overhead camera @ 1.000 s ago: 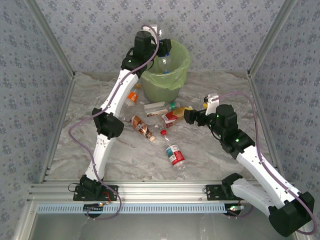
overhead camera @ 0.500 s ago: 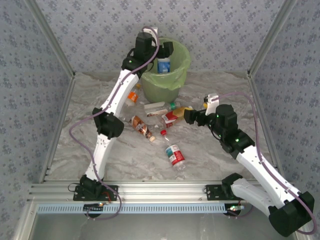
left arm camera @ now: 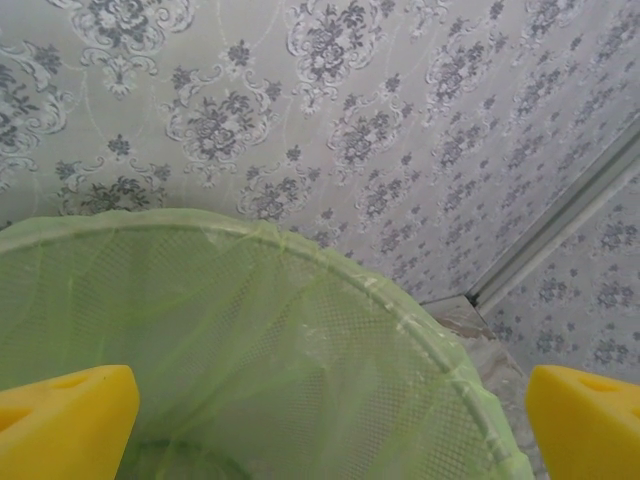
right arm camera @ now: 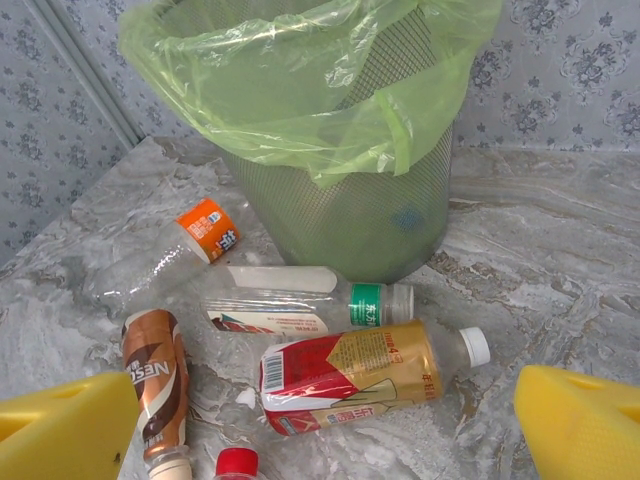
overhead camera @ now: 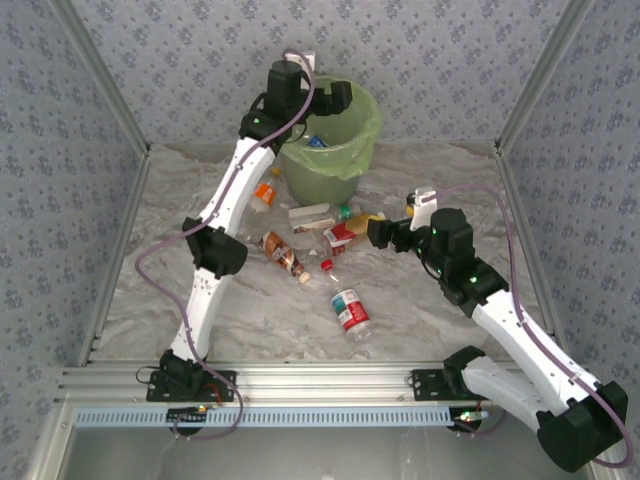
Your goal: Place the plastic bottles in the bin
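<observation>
most bottles yet to be binned

the bin [overhead camera: 330, 175] stands at the back; the left gripper [left arm camera: 330, 420] hangs over its mouth, jaws wide, empty. the right gripper [right arm camera: 330, 430], equally wide, faces several plastic bottles [right arm camera: 350, 375] lying beside the bin.

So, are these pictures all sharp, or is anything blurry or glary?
Top view: soft, even light, hardly any shadow around the bottles, nothing blurred. Left wrist view: wallpaper crisp, the left fingers at the lower corners softer. Right wrist view: bright sheen on the bag lining the bin, right fingers out of focus.
</observation>
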`<action>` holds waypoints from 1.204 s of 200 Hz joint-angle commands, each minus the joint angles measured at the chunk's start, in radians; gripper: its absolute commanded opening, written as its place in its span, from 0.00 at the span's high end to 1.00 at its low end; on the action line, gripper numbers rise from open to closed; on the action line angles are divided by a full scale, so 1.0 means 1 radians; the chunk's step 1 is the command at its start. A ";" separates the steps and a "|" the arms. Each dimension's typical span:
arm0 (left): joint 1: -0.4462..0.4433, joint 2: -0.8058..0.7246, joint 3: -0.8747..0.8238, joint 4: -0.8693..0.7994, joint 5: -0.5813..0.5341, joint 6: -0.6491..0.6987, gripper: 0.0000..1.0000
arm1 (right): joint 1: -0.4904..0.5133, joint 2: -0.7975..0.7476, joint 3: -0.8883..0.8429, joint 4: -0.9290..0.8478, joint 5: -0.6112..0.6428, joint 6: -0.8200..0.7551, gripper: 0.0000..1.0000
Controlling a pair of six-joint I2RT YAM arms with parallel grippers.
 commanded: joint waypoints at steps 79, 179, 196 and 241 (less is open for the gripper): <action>0.018 -0.320 -0.113 -0.190 0.136 -0.026 0.01 | 0.011 0.040 -0.095 0.069 0.036 0.079 0.01; 0.011 -0.738 -0.866 0.256 -0.036 -0.046 0.01 | 0.132 0.125 -0.130 0.038 0.121 0.104 0.01; 0.012 -0.873 -1.116 0.439 -0.106 -0.049 0.01 | 0.149 0.137 -0.129 0.011 0.129 0.108 0.01; 0.020 -1.089 -1.419 0.561 -0.228 -0.053 0.01 | 0.218 0.179 -0.119 -0.069 0.183 0.170 0.01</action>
